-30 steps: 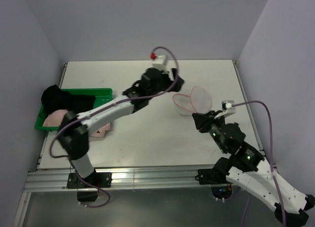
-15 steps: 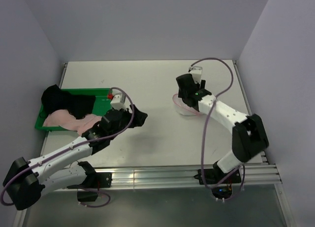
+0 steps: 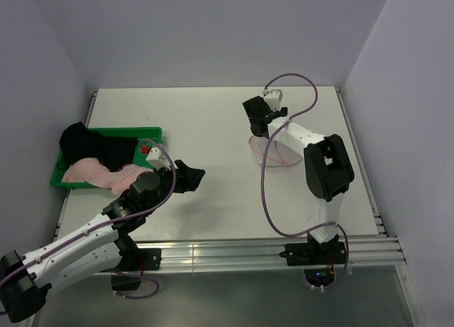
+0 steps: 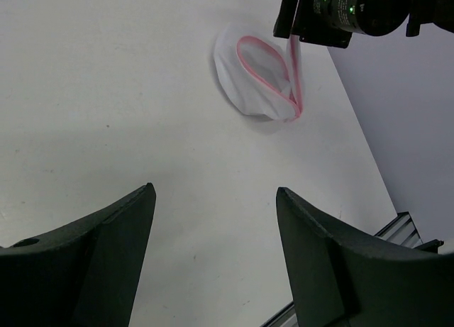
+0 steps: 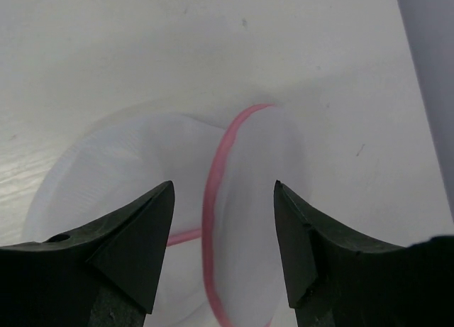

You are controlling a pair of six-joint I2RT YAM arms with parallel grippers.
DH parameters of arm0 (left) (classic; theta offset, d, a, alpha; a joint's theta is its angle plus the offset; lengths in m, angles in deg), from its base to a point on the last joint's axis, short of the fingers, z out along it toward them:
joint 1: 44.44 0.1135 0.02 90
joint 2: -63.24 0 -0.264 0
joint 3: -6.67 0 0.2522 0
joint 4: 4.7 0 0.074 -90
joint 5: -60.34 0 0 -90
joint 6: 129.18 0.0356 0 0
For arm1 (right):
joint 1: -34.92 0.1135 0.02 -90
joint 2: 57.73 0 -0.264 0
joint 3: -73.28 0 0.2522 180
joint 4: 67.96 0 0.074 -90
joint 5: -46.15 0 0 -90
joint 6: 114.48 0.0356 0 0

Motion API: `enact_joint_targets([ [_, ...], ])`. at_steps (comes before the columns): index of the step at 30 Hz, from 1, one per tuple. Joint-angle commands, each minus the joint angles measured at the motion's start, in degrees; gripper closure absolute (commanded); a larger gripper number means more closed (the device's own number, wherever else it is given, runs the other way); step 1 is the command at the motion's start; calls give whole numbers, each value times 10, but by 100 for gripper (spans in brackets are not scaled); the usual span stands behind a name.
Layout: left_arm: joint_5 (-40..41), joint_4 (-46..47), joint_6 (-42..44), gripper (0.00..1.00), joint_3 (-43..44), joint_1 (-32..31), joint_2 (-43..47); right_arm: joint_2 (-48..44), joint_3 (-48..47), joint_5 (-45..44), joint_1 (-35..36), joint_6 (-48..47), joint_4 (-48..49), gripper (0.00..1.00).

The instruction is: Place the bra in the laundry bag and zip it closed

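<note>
We note the left gripper (image 4: 214,192) well above the table (image 3: 213,114), left of centre on the near side. Its jaws are spread wide, with only bare tabletop showing between them; it has hold of nothing.

The right arm reaches out to the far side. The right gripper (image 5: 223,189) hangs over the laundry bag's far edge, tilted well off straight down. Its jaws stand well apart. In the right wrist view the pink zipper trim (image 5: 213,171) runs up through the gap between them, touching neither finger that we can see. We take it as parted, gripping nothing.

The bag sits on the table right of centre, toward the far side. Its white mesh is slumped and its mouth is unzipped. From the left wrist view one trimmed flap rises up toward the right gripper.

The green tray (image 3: 152,133) lies at the left edge, well apart from the bag. In it are a black garment (image 3: 92,144) and pink fabric (image 3: 99,172), the pink spilling over the near rim. We cannot tell which of these is the bra.
</note>
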Motion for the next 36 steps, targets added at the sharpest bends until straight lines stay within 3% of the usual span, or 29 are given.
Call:
enact_joint_targets([
  [1, 0, 14, -1, 25, -2, -3, 14, 8, -33, -45, -14, -4, -24, 35],
  [3, -2, 19, 0, 25, -4, -3, 18, 10, -33, -44, -18, -5, -25, 49],
  [4, -2, 23, 1, 25, -7, -3, 18, 9, -31, -43, -19, -4, -25, 66],
  [7, -1, 15, 11, 26, 10, -4, 11, -2, -20, -21, -26, -3, 0, 96],
  [8, 0, 9, 11, 26, 13, -3, 8, -9, -7, 6, -26, -6, 16, 100],
  [11, 4, 20, 4, 26, 3, -4, 18, -72, 63, 73, -28, -14, 108, 100],
  [15, 9, 14, 7, 26, 15, -4, 9, -183, 151, 248, -55, 6, 232, 100],
  [22, 3, 50, -2, 27, 17, -16, -28, -310, 314, 377, -129, 64, 398, 100],
  [27, 0, 79, 2, 27, 31, -23, -95, -340, 395, 392, -175, 93, 422, 100],
  [30, 1, 92, 4, 27, 43, -30, -123, -331, 415, 374, -192, 112, 405, 93],
  [33, 1, 82, 8, 26, 59, -31, -142, -325, 431, 353, -209, 139, 386, 86],
  [36, 7, 56, 19, 26, 90, -31, -145, -337, 438, 332, -238, 174, 366, 71],
])
